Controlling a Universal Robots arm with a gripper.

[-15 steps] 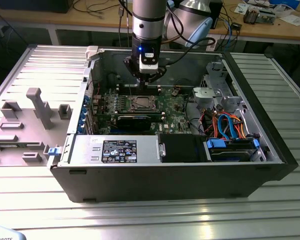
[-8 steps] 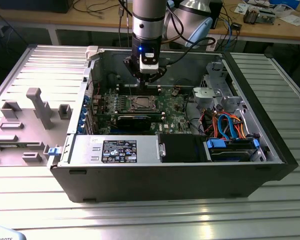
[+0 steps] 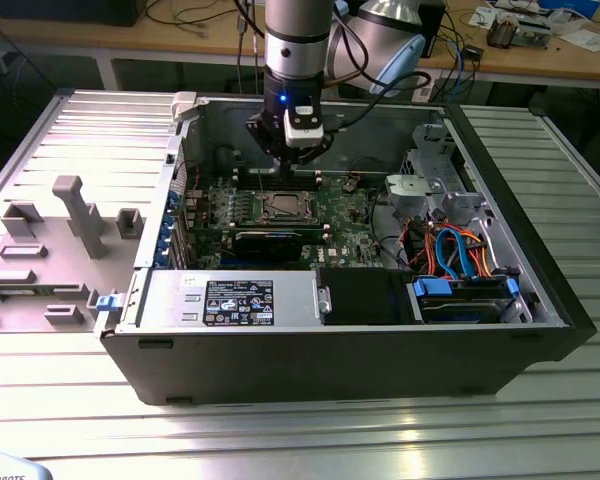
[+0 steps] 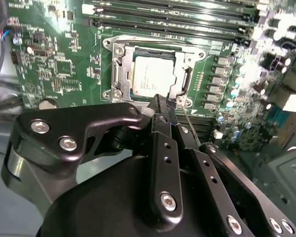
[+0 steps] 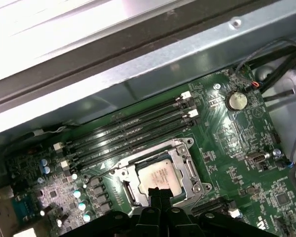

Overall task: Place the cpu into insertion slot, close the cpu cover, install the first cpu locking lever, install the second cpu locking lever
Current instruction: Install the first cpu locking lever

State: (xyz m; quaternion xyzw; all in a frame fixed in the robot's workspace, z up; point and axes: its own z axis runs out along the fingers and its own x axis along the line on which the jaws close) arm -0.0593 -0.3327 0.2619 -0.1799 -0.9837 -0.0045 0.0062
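Note:
The cpu point(image 4: 150, 76) point(image 5: 160, 177), a silvery square chip, lies flat in the insertion slot point(image 4: 119, 74) on the green board, inside the open computer case. The cpu cover point(image 4: 186, 79) point(image 5: 188, 174) lies down over the chip's edges as a metal frame. My gripper point(image 4: 165, 101) point(image 5: 158, 191) hangs just above the slot, its black fingers pressed together with nothing between them. A thin metal rod point(image 4: 187, 118) runs beside the fingertips. In the exterior view the gripper point(image 3: 291, 162) hovers over the far side of the slot point(image 3: 283, 207).
Long black memory slots point(image 4: 163, 19) point(image 5: 133, 131) run beside the socket. A long black card point(image 3: 268, 243) and a power supply point(image 3: 230, 300) lie nearer the camera, with drive cables point(image 3: 460, 250) to the exterior view's right. The case wall point(image 5: 153, 69) stands close behind. Grey fixtures point(image 3: 70, 215) sit outside.

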